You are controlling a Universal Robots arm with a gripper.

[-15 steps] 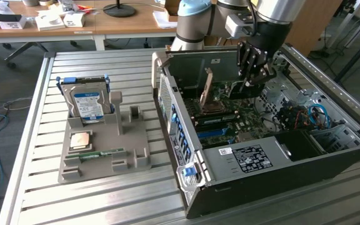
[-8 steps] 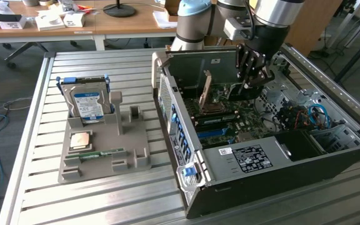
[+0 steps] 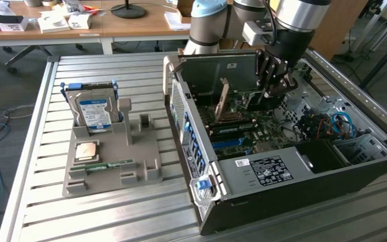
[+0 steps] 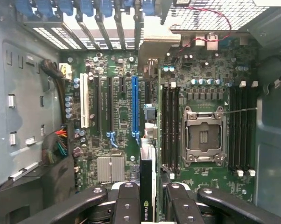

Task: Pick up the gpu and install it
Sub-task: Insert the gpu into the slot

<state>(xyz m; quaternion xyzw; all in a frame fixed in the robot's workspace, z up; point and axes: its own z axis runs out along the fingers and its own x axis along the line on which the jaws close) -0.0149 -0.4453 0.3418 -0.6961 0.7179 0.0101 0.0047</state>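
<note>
The gpu [image 4: 147,163] stands on edge between my fingers [image 4: 126,200], a thin card with a black side and a green logo. My gripper [image 4: 147,193] is shut on it. The card hangs over the green motherboard [image 4: 117,116], just beside the long blue slot [image 4: 135,107] and in line with it. I cannot tell whether its edge touches the board. In the exterior view my gripper [image 3: 274,91] reaches down into the open computer case [image 3: 281,176], with the gpu [image 3: 223,101] upright below and to the left of it.
A grey parts tray [image 3: 139,156] at the exterior view's left holds a hard drive [image 3: 94,112], a processor [image 3: 87,150] and a memory stick [image 3: 103,166]. Inside the case lie the open processor socket [image 4: 203,135], black memory slots [image 4: 171,126] and cables [image 3: 328,126].
</note>
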